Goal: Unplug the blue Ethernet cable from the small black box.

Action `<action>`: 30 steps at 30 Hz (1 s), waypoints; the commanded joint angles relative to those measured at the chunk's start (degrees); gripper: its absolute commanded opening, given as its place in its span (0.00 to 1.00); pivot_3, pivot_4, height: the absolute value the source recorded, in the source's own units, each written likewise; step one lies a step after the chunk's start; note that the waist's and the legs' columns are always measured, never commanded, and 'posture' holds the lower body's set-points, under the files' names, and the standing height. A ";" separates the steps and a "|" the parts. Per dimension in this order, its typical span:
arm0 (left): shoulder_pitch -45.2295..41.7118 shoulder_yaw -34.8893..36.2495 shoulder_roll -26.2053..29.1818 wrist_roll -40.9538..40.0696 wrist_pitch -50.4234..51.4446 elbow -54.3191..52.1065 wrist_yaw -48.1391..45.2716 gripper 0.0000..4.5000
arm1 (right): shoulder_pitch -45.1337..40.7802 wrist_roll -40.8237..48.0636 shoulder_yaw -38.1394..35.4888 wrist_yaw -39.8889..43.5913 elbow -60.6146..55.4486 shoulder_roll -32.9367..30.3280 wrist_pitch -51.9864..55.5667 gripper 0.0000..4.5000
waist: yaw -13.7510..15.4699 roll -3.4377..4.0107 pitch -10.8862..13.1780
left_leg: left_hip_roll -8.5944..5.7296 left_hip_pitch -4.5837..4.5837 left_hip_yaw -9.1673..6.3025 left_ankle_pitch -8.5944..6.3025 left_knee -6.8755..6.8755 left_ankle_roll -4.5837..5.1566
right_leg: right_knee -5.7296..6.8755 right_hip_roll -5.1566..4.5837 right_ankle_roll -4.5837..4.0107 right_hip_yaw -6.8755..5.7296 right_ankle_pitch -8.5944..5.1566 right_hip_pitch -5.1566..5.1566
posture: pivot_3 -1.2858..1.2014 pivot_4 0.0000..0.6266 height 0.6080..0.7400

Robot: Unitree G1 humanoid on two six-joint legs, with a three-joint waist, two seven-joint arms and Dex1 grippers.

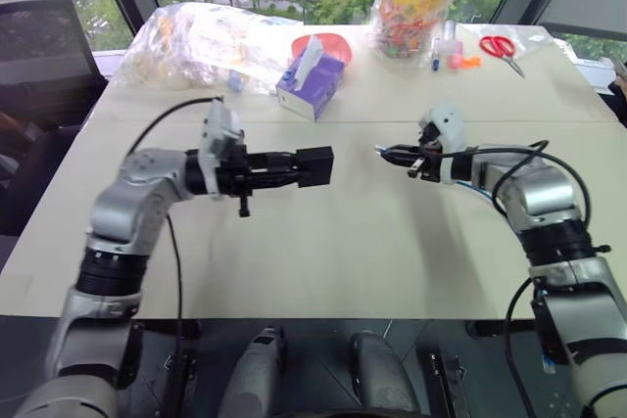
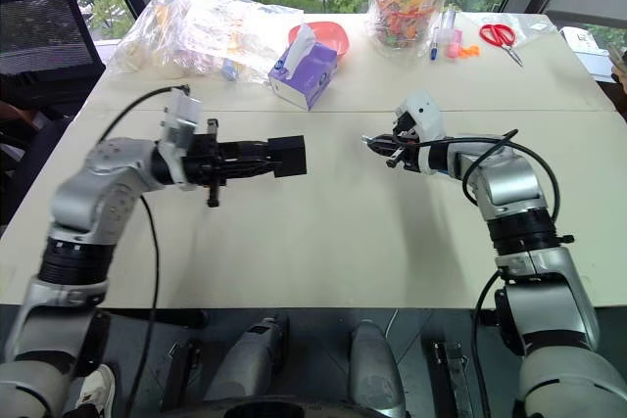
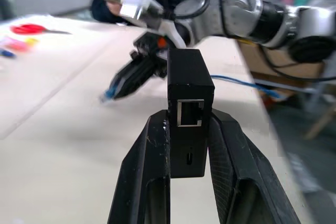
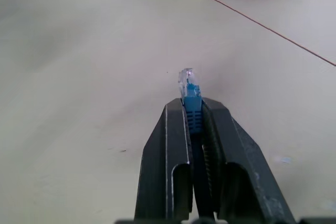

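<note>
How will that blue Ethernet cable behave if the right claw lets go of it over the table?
The blue Ethernet cable will probably flop: it is a thin cord, and the right claw pinches it just behind the plug, already clear of the small black box. The plug likely stays stiff but could be fragile, being small clear plastic. It seems light, so it may slide easily on the smooth table.

My two head eyes look forward and down over the desk (image 1: 323, 242) from its near edge, sharing almost the same spread out to the far edge. My left wrist camera sits close behind the left pincer (image 3: 189, 145), facing across the desk toward the right arm. My right wrist camera looks close along the right pincer (image 4: 193, 124) at bare desk.
</note>
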 commanded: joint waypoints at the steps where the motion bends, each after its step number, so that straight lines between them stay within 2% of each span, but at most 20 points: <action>1: -1.21 -0.75 -4.67 4.27 -6.69 4.50 5.05 0.09 | -4.96 -5.45 -1.57 -7.03 10.65 2.78 -5.06 0.02 | 0.01 0.00 0.00 | 0.00 0.02 0.00 0.00 0.00 0.00 | 0.01 0.01 0.09 0.00 0.05 0.01 | 0.52 0.24 0.91; 6: -1.70 -1.88 -10.20 7.99 -12.47 10.86 8.27 0.09 | -8.62 -8.83 -2.66 -10.93 20.91 5.63 -9.36 0.02 | -0.11 0.00 0.00 | -0.02 0.02 0.00 0.00 -0.02 0.00 | 0.02 0.01 0.16 0.00 0.08 0.01 | 0.52 0.24 0.91; 9: -2.05 -2.58 -13.10 10.00 -14.77 15.05 10.09 0.09 | -9.42 -10.57 -2.80 -12.19 23.93 6.34 -11.06 0.28 | -0.24 0.00 0.00 | -0.02 0.02 -0.01 0.01 -0.03 0.01 | 0.04 0.02 0.17 -0.01 0.08 0.01 | 0.52 0.24 0.91; 15: -5.15 -3.35 -17.63 14.82 -20.71 26.98 13.61 0.09 | -7.59 -9.78 -5.13 -10.84 19.72 5.16 -9.53 0.96 | -0.35 0.00 0.00 | -0.03 0.05 -0.01 0.01 0.02 0.02 | 0.11 0.03 0.19 -0.01 0.09 0.03 | 0.52 0.24 0.91; 16: -5.88 -3.58 -18.07 15.80 -21.42 28.85 14.53 0.09 | -6.65 -8.65 -6.28 -10.39 16.82 4.69 -7.93 0.99 | -0.35 0.00 0.00 | -0.03 0.05 -0.01 0.01 0.03 0.02 | 0.11 0.03 0.19 -0.01 0.09 0.03 | 0.52 0.24 0.91; 22: -8.89 -3.14 -20.64 18.90 -26.94 38.05 18.56 0.09 | 3.11 -2.18 -12.49 -9.74 -7.74 2.04 5.46 0.99 | -0.14 0.01 -0.01 | -0.04 0.04 -0.04 0.01 0.02 0.02 | 0.14 0.03 0.25 -0.01 0.08 0.02 | 0.52 0.24 0.91; 30: -9.98 -3.13 -21.65 20.95 -35.16 49.02 18.00 0.09 | 17.96 3.74 -15.76 -13.15 -36.44 2.59 19.12 0.99 | -0.13 0.01 -0.02 | -0.03 0.06 -0.05 0.01 0.09 0.02 | 0.17 0.02 0.25 -0.01 0.08 0.06 | 0.52 0.24 0.91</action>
